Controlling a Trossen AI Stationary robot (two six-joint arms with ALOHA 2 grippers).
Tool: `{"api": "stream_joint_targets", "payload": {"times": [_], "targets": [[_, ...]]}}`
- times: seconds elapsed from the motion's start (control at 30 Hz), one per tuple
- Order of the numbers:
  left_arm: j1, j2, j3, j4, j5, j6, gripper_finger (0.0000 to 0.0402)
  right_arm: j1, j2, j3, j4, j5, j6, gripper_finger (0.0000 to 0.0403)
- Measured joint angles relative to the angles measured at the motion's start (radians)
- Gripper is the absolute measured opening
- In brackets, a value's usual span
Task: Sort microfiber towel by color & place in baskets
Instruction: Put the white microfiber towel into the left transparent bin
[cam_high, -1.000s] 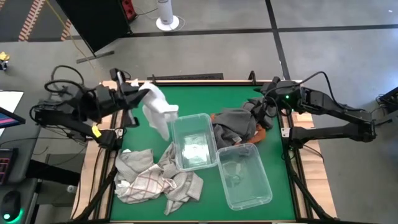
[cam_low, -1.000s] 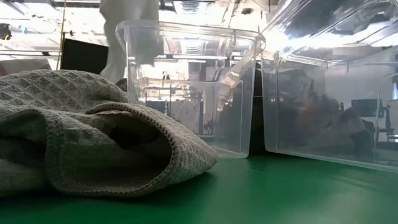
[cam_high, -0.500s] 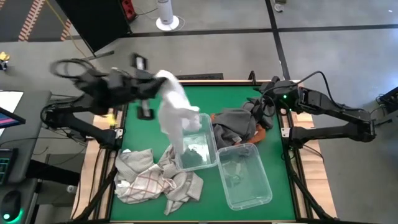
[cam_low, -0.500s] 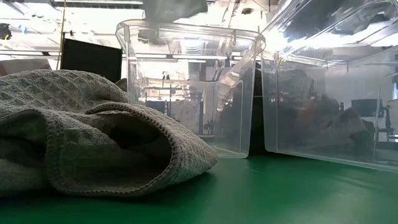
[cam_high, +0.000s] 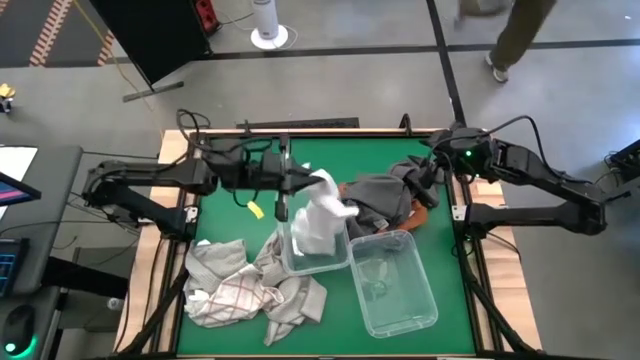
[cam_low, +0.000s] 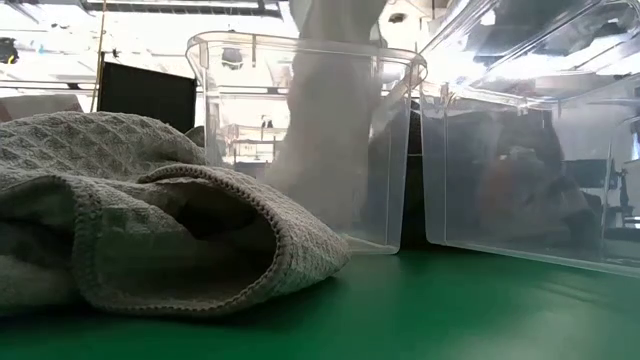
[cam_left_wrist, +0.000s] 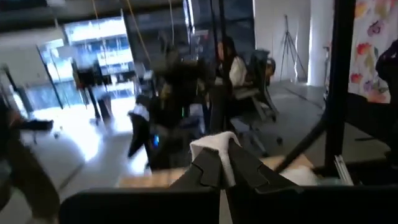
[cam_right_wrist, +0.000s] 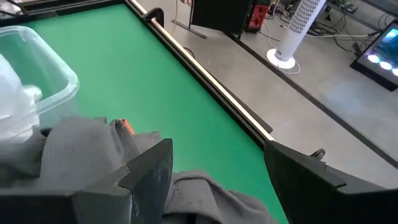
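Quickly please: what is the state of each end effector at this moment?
Left end effector: closed on the white towel, which hangs into the left basket.
Right end effector: open, above the dark grey towel, holding nothing.

Grey tiled floor (cam_high: 350, 90), white standing fan (cam_high: 266, 22), dark panel (cam_high: 160, 35) beyond the table.

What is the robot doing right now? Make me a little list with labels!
left gripper: shut on white towel, lowering it into left basket
right gripper: open, over dark grey towel
right basket: nearly empty
light towel pile: on green table, unsorted
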Motion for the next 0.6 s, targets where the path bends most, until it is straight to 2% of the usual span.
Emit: {"api": "stream_joint_targets", "payload": {"times": [0.13,0.3,0.6], "targets": [[0.0,-0.014,-0.066,-0.19,-0.001,-0.111,0.0,0.002,-0.023,0.0,-0.034,0.0,0.017,0.0283],[-0.003,-0.014,-0.069,-0.486,0.001,-0.268,0.0,0.002,-0.026,0.0,-0.041,-0.001,0.026,0.0283],[-0.023,0.128,-0.069,-0.664,0.053,-0.389,0.0011,0.035,0.033,0.0,-0.015,-0.003,0.041,0.0283]]}}
